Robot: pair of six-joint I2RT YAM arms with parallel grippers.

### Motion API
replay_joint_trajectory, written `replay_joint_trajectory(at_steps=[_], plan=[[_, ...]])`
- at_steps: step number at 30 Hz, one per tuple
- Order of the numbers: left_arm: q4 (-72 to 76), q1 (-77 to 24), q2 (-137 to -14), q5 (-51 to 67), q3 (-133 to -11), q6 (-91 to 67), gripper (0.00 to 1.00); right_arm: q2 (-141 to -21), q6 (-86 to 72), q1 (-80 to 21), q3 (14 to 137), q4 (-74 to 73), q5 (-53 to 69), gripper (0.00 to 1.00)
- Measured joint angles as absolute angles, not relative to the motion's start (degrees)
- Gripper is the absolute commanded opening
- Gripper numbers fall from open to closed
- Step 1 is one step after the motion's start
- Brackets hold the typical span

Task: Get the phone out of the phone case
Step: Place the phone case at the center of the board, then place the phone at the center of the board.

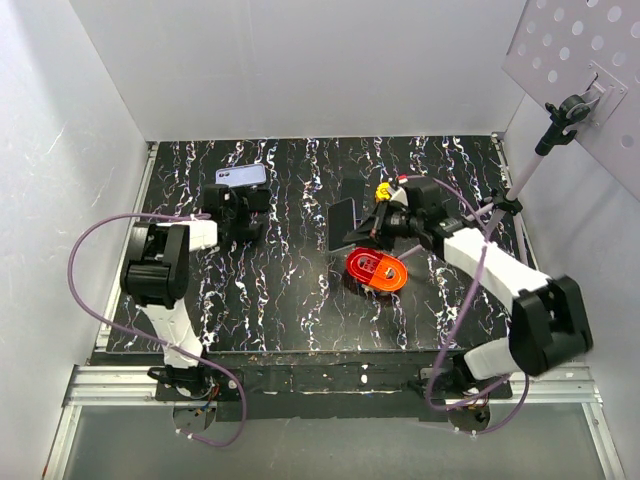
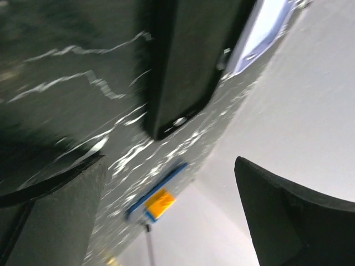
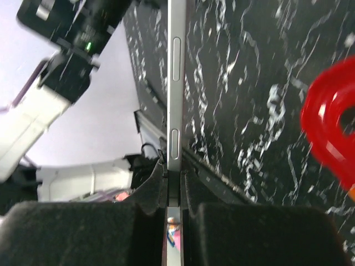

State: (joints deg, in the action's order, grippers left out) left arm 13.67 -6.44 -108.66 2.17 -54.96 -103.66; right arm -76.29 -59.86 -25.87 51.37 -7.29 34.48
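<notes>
Right gripper (image 3: 173,191) tight on phone (image 3: 175,100) edge

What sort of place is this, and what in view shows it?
Probably a robot test booth: plain white walls enclose a black marbled table, with left arm and right arm bolted to a metal rail.

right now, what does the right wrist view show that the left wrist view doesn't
Only right wrist: the phone, edge-on, clamped in the right gripper, and a red thing on the table. Only left wrist: the open left gripper, holding nothing, and the lilac case beyond it. Both: the black marbled table.
</notes>
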Motion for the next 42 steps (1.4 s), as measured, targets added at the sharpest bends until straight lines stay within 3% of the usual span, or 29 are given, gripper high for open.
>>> replay_joint_trajectory(at_steps=[7, 18, 25, 42], plan=[[-11.5, -5.3, -97.1, 8.6, -55.0, -86.5, 0.98, -96.9, -51.6, -25.1, 70.3, -8.5, 31.6, 0.01], [-22.9, -13.5, -66.2, 13.1, -46.7, -63.2, 0.98, -121.9, -50.4, -25.1, 87.4, -7.7, 28.2, 0.01], [-28.4, -16.4, -51.8, 11.8, -43.2, -55.8, 0.98, -126.8, -47.7, -25.1, 94.1, -10.9, 25.8, 0.05], [-36.7, -16.4, -52.1, 10.4, -48.3, -49.0, 0.98, -130.4, -41.0, -25.1, 102.8, -22.9, 22.7, 0.42]])
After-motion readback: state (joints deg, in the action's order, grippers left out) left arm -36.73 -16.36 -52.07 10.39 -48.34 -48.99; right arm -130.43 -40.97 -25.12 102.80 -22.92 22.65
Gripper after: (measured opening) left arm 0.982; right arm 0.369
